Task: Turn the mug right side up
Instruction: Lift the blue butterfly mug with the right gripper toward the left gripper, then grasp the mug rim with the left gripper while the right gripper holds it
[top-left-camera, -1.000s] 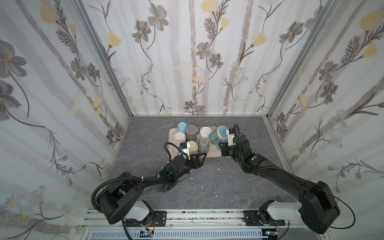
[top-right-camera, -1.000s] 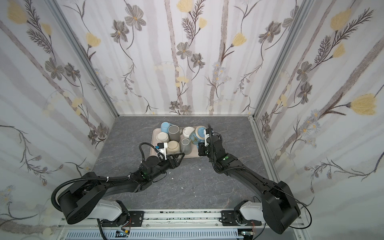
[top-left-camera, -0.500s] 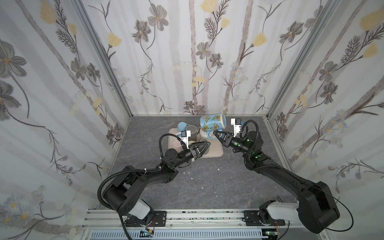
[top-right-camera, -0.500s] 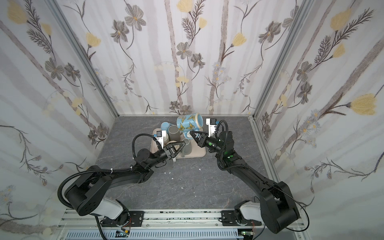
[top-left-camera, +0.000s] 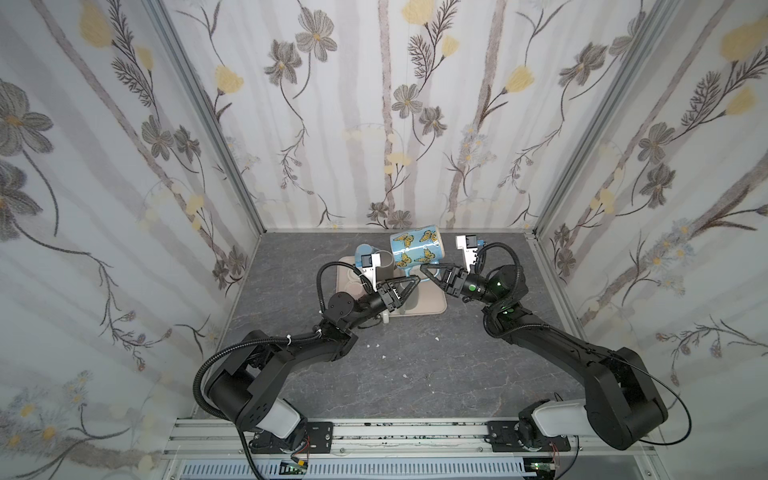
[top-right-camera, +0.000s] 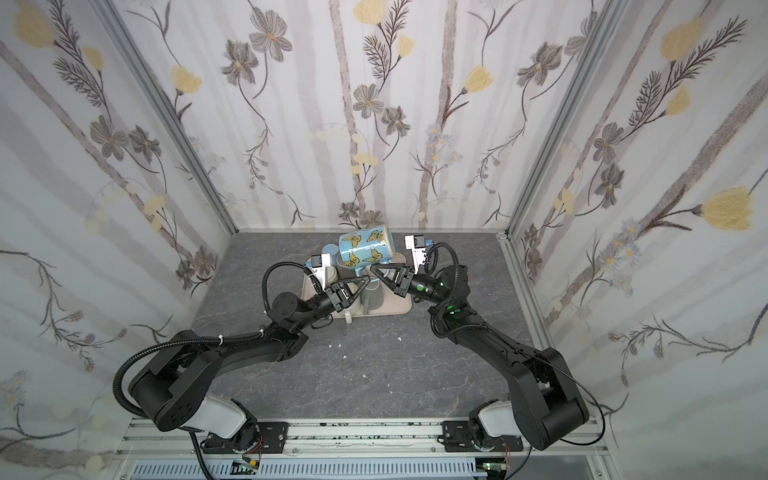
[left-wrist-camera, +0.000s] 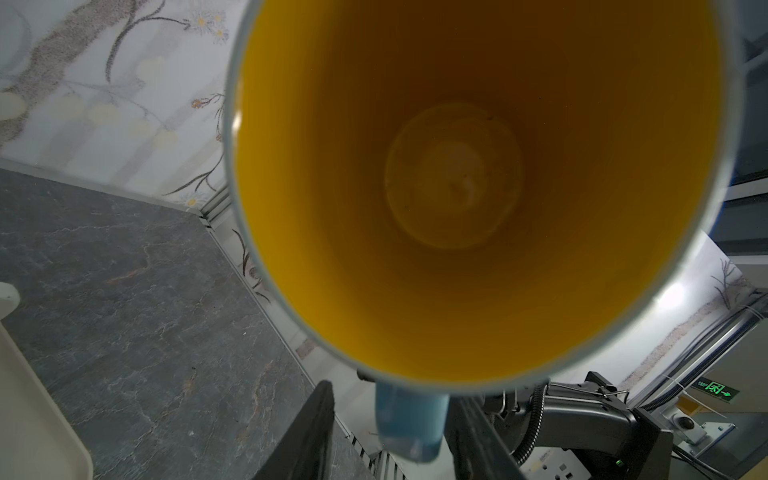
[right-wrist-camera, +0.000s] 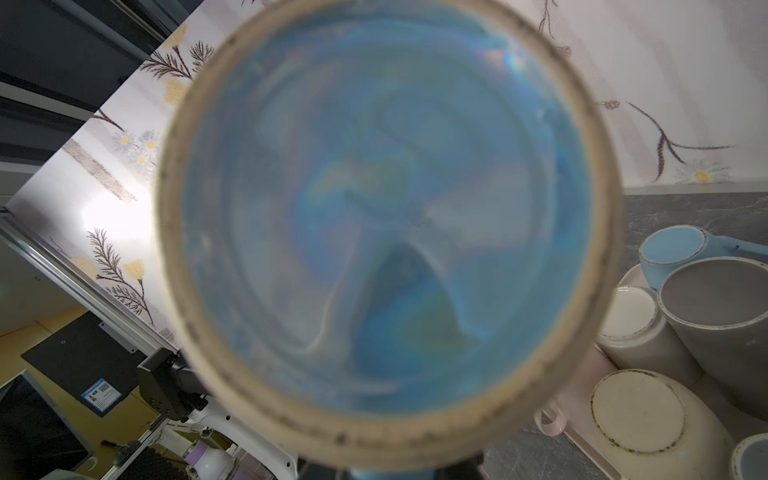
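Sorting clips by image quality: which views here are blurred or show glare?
Right wrist view: the mug fills the frame base-first, out of focus, with a rainbow sheen; glare on the wall. Left wrist view: its yellow inside is soft, the tabletop sharp. Both top views: sharp, evenly lit.

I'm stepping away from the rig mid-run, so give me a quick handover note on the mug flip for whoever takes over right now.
Right gripper: shut on the handle of the butterfly mug, holding it in the air above the tray.
Left gripper: open, jaws either side of that handle, a gap on one side, no grip yet.
Mug: on its side, mouth toward the left arm, base toward the right.
Done: mug raised and tipped halfway.
Left: turn it mouth up, set it down.
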